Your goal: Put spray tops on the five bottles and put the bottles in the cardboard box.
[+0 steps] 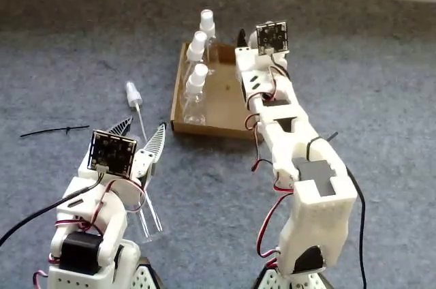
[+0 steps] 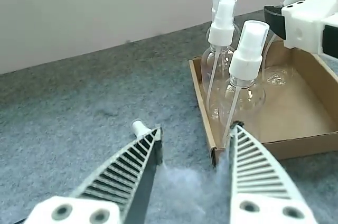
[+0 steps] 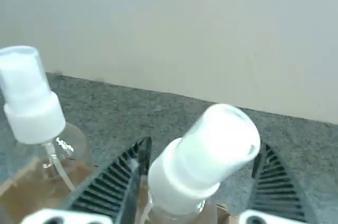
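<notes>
The cardboard box (image 1: 221, 101) lies on the grey carpet, and three clear bottles (image 1: 196, 84) with white spray tops stand along its left wall. They show as bottles (image 2: 235, 84) in the left wrist view too. Over the box's far end, my right gripper (image 1: 240, 42) is open around a fourth bottle whose spray top (image 3: 203, 155) tilts between the jaws. A loose spray top (image 1: 134, 100) lies left of the box. Just short of it, my left gripper (image 1: 143, 129) is open and holds nothing. A bare clear bottle (image 1: 148, 219) lies beside the left arm's base.
A black cable tie (image 1: 54, 131) lies on the carpet at the far left. The right arm (image 1: 286, 132) stretches over the box's right side. A pale wall (image 3: 211, 28) stands behind the box.
</notes>
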`<control>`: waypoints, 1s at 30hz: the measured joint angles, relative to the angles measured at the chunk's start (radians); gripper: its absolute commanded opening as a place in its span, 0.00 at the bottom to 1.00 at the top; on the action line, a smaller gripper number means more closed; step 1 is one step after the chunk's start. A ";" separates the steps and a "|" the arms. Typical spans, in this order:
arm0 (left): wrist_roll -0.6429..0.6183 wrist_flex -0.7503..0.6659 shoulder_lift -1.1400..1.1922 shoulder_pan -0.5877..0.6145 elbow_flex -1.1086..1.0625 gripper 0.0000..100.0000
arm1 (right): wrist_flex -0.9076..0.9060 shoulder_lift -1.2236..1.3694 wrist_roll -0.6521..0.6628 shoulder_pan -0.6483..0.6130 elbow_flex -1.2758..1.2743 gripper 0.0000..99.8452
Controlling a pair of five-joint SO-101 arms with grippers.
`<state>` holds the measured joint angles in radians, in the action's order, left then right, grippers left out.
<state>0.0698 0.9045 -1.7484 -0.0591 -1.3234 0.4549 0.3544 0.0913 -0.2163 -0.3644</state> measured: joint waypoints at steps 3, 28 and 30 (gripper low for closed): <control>0.000 0.000 0.000 0.000 0.000 0.19 | -0.040 -0.003 0.000 0.000 0.000 0.25; 0.000 -0.048 0.000 0.000 -0.040 0.19 | -0.778 -0.361 0.000 0.003 0.414 0.25; 0.000 -0.048 0.000 0.000 -0.040 0.19 | -0.896 -0.400 0.000 0.002 0.465 0.25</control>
<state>0.0698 0.8569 -1.7484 -0.0591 -1.3633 -0.4411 -0.0460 0.0913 -0.2148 0.1005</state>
